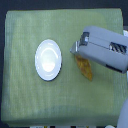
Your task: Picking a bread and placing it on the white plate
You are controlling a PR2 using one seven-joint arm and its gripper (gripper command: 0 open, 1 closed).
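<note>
Golden-brown, bumpy bread (85, 68) lies on the green woven cloth (20, 70), right of the round white plate (48, 60), partly under the grey gripper (75, 50); jaw opening cannot be told.

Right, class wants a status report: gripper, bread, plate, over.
Gripper over the bread's upper end, jaw state unclear. Bread on green cloth, apart from white plate. Plate bare, nothing between them.

Green cloth-covered table (20, 95), white plate (48, 59), bread (85, 68) on the cloth
</note>
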